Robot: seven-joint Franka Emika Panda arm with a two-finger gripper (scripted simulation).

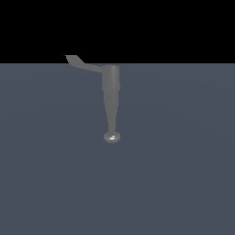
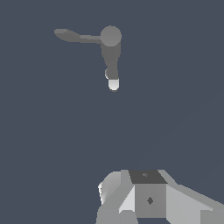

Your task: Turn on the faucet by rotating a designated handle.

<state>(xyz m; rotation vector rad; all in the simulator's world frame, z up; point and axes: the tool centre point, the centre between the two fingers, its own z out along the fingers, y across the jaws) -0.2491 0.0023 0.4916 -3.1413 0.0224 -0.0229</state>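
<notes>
Where the floor (image 1: 183,174) spreads slate-blue, the faucet (image 1: 110,87) stands.

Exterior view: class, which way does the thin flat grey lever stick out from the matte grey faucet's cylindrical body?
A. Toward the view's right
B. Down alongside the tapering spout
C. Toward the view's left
C: the thin flat grey lever extends from the cylindrical body of the matte grey faucet toward the exterior view's left, its wider end upturned.
</notes>
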